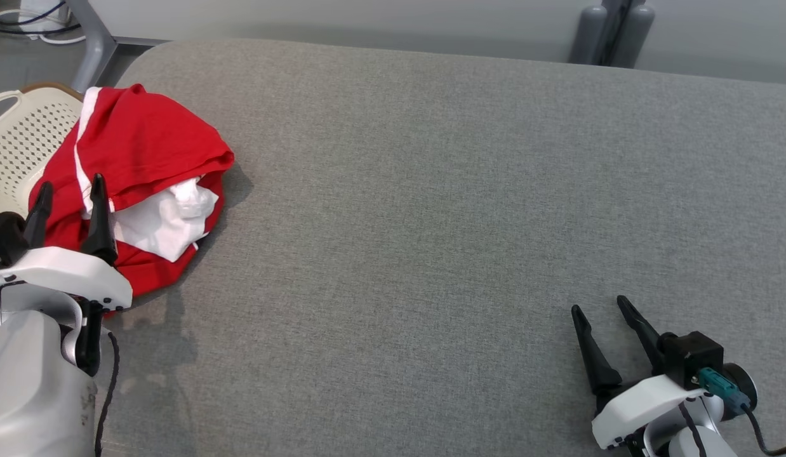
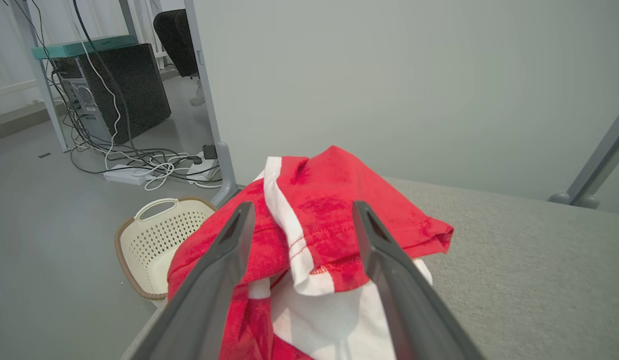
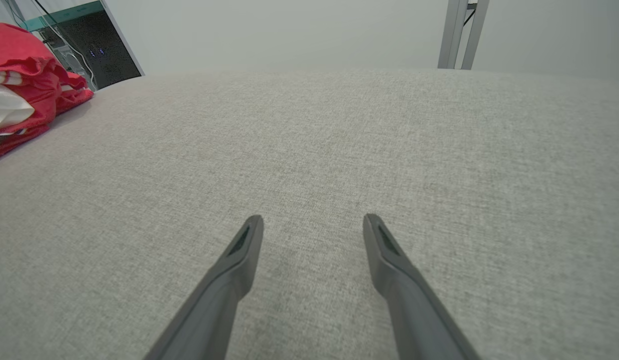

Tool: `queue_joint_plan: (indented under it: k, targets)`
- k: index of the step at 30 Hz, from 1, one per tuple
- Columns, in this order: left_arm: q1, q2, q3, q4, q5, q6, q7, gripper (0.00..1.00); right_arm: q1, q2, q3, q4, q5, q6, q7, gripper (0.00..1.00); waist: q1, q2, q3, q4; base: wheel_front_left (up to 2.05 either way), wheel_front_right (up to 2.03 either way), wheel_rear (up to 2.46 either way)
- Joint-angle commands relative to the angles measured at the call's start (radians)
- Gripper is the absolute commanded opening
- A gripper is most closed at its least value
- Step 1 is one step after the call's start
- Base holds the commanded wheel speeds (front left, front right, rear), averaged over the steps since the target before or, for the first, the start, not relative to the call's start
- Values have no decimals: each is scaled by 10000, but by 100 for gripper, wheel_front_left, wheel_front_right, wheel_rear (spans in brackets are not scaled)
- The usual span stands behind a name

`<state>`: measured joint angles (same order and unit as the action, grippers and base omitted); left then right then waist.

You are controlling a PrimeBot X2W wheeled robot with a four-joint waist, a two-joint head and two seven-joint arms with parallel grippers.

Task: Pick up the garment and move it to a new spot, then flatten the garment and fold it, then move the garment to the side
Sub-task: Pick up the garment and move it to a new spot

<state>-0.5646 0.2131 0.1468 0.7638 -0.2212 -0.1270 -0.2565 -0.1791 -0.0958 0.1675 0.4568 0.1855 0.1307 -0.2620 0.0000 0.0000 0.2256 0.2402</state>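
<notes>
Where the red-and-white garment [image 1: 145, 146] lies bunched on the table [image 1: 431, 222]: left gripper [image 1: 73, 181] over it, released; right gripper [image 1: 599, 304] well apart, released; basket [image 1: 18, 146] beside it.

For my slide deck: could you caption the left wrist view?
Open left end effector pointing at a crumpled red-and-white garment on the grey surface, cream basket beside it.

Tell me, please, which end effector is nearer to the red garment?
Left. The left end effector is open right at the garment's near edge; the right end effector sits open far off over the grey padded surface.
</notes>
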Motion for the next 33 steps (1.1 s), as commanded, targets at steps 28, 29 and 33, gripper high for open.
queue_joint_plan:
  k: [28, 29, 33]
  targets:
    - [-2697, 1051, -3513, 1351, -591, -37, -96, 0, 166, 295, 128, 322, 552, 1, -43, 100, 0, 0, -1000, -1121, 0, 0, 0]
    - [-2806, 964, -3717, 1139, -603, -35, -93, 0, 219, 312, 113, 338, 559, 1, -43, 100, 0, 0, -1048, -1207, 0, 0, 0]
    - [-3036, 402, -4460, 225, -814, -36, -96, 0, 276, 357, -18, 333, 548, 1, -43, 100, 0, 0, -1149, -1654, 0, 0, 0]
